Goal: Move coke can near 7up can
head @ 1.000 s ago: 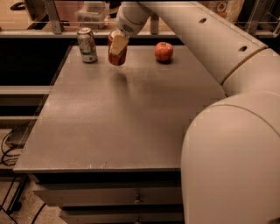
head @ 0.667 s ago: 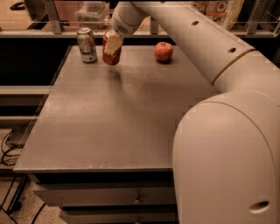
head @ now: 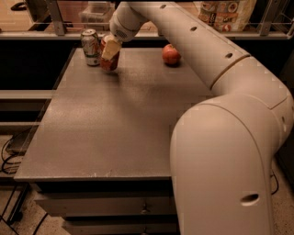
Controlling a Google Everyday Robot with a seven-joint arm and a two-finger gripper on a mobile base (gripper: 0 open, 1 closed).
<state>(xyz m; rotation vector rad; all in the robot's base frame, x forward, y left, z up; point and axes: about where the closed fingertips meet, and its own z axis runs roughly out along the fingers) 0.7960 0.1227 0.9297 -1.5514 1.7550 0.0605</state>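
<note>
Letting go of the coke can [head: 109, 63] side-on, the gripper [head: 110, 52] sits at about 11 o'clock on the table [head: 115, 137], close to the far edge. One pale finger lies across the can's front face, and the fingers [head: 112, 46] are opening around the coke can, the other one being hidden behind it. The can leans a little, top toward 11 o'clock. Its base is at or just over the tabletop, and I cannot tell whether it touches.

A side grip suits a tall, smooth cylinder, since it leaves the base free to land flat. The tilt probably comes from the wrist angle of the long reach, and the can may rock as the fingers let go.

The 7up can [head: 91, 47] stands upright just beside the coke can, at its 10 o'clock, with only a narrow gap between them. By my reading the goal spot is as good as reached. That closeness is the main hazard: a finger swinging outward or a drift toward 9 o'clock could knock the 7up can over.

An apple [head: 171, 55] rests well apart at the coke can's 3 o'clock, under the arm [head: 220, 69] and out of the way. Snack bags [head: 225, 11] sit behind the table at 1 o'clock, no obstacle.
</note>
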